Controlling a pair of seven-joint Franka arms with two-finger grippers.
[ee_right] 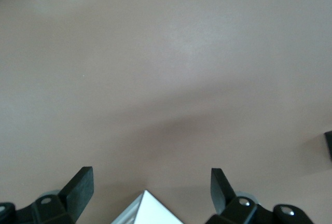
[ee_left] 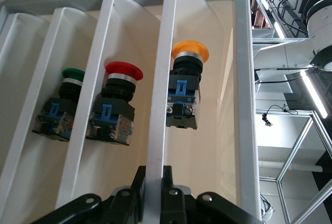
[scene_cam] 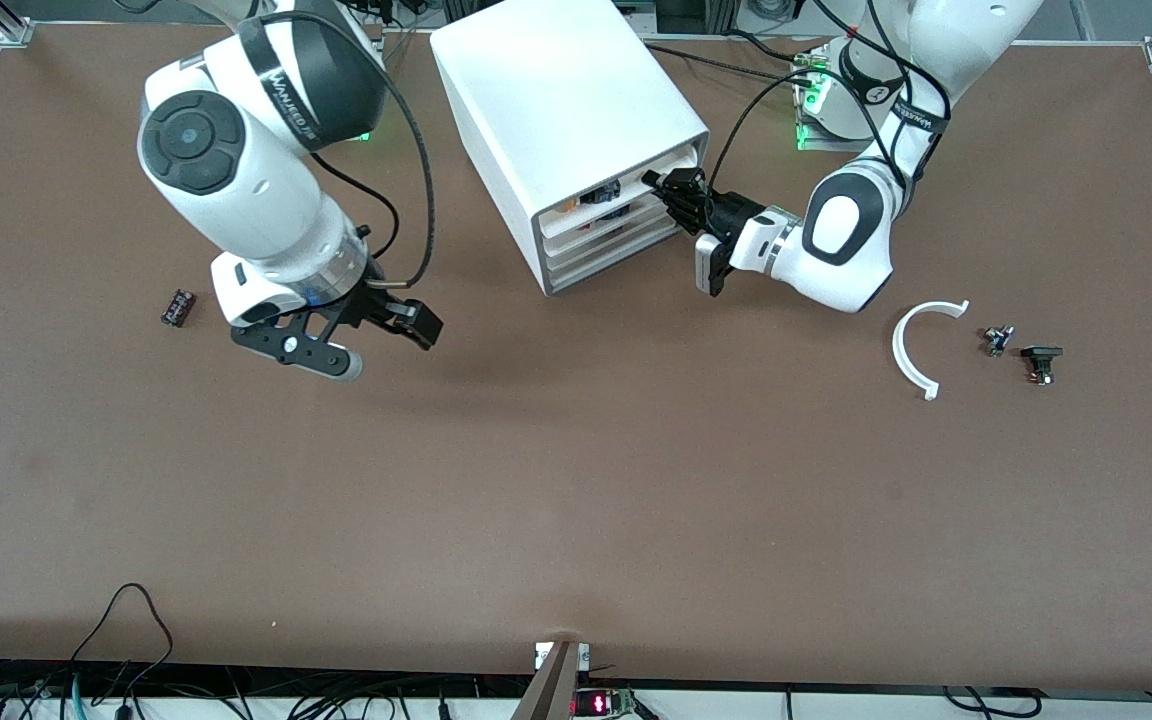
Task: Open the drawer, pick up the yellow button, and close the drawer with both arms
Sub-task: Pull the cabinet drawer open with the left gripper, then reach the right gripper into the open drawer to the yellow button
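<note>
Your left gripper [scene_cam: 664, 190] is clenched on the front edge of the top drawer, at the cabinet [scene_cam: 556, 110] front, a hold that should let you pull the tray out. The drawer sits barely open. Inside the cabinet are 3 push buttons, 1 per compartment: green [ee_left: 72, 74], red [ee_left: 123, 70], and the orange button [ee_left: 190, 52] at the gripper's 1 o'clock. Your right gripper [scene_cam: 376, 335] moves with fingers spread wide, holding nothing, over bare table [scene_cam: 576, 480] at the cabinet's 8 o'clock.
</note>
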